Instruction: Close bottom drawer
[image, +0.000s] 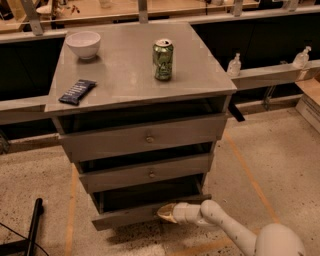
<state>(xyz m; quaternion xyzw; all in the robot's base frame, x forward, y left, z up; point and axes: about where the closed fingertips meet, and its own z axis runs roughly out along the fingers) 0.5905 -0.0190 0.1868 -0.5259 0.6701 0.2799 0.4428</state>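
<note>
Bottom drawer (125, 218): lowest of three in the grey cabinet (125, 75), standing part-way out with its dark inside showing; its slim front lies directly against the gripper's tip.
Gripper (166, 213): tan tip touching the drawer front near its middle; how far open it is cannot be told, and nothing is seen in its hold.
Arm (225, 227): white, running back to the right and below the gripper.
Middle drawer (147, 173): just above the gripper, slightly out.
Top drawer (145, 138): higher up, slightly out.
Green can (163, 60): upright on the cabinet top, far above the gripper.
White bowl (83, 44): above and left, at the back corner.
Dark snack packet (77, 91): above and left, near the edge.
</note>
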